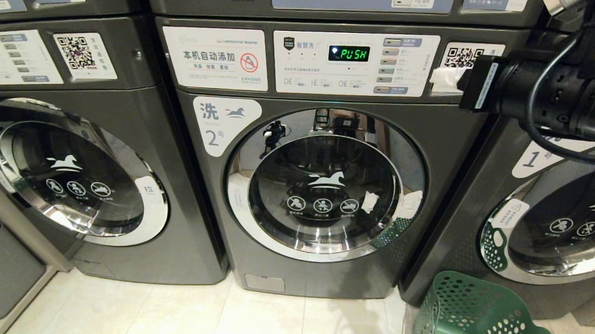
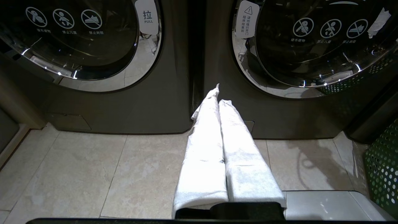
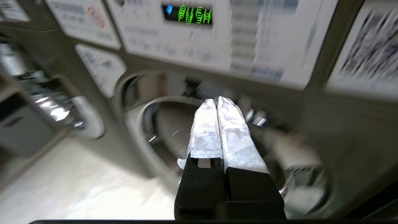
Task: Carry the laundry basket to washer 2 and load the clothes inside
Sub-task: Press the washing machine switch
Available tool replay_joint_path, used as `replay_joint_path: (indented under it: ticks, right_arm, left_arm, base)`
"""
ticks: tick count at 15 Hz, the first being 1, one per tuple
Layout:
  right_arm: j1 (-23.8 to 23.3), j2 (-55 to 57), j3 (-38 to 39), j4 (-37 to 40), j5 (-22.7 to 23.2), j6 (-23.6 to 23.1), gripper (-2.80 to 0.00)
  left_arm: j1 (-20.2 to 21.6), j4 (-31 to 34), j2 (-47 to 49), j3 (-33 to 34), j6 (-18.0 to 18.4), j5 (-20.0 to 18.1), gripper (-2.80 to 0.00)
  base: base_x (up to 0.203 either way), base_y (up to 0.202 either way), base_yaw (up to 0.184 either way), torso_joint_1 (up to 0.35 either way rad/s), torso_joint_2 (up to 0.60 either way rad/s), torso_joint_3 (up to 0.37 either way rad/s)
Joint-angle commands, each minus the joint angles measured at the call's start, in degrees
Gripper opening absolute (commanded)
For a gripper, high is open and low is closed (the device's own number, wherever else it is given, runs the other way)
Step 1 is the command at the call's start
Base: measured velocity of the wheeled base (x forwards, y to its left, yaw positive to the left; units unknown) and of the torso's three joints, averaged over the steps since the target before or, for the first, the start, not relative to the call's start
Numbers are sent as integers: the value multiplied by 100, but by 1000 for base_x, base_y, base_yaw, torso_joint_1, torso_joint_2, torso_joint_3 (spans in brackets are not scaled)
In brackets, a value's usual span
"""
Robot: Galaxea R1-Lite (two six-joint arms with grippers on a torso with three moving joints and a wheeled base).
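Washer 2 (image 1: 326, 188) fills the middle of the head view. Its round door is closed and its display (image 1: 349, 53) reads PUSH. The green laundry basket (image 1: 476, 320) stands on the floor at the lower right, by the washer's right corner; its edge also shows in the left wrist view (image 2: 382, 168). The clothes are out of view. My right gripper (image 3: 217, 101) is raised in front of washer 2's upper right, near the control panel (image 1: 444, 79), shut with nothing in it. My left gripper (image 2: 220, 96) hangs low, shut and empty, pointing at the washers' bases.
Another washer (image 1: 76, 172) stands to the left and washer 1 (image 1: 551, 223) to the right, doors closed. A grey bin (image 1: 2, 269) sits at the far left. Pale floor tiles (image 1: 195, 313) lie in front of the machines.
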Motion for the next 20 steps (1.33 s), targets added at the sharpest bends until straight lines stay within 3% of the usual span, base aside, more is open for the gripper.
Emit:
replay_joint_path:
  ticks: [1,2,3,7,11,14,20]
  right_arm:
    - [-17,277,26,-879,-84,-798,-280]
    - [-58,402,51,-1436,-112,-1314,-280]
    - [-104,524,85,-1760,-122,-1545,-280]
    - [-132,732,478,-2194,-127,-1626,-280]
    - [-194,1240,34,-2491,-198,-1600,-280]
    - [-219,1476,-281,-2417,-205,-1569,-280]
    - [-220,1789,-1232,-1528,-273,-1357,-280]
  left_arm:
    - [0,-1,-10,9,-1,1,-280]
    - [0,-1,-10,9,-1,1,-280]
    - [0,-1,-10,9,-1,1,-280]
    - [0,-1,-10,9,-1,1,-280]
    - [0,-1,-10,9,-1,1,-280]
    - [0,-1,-10,9,-1,1,-280]
    - [0,-1,-10,9,-1,1,-280]
  base:
    - [0,0,0,0,0,0]
    - [0,0,0,0,0,0]
    - [0,0,0,0,0,0]
    - [0,0,0,0,0,0]
    - [0,0,0,0,0,0]
    - [0,0,0,0,0,0]
    - [0,0,0,0,0,0]
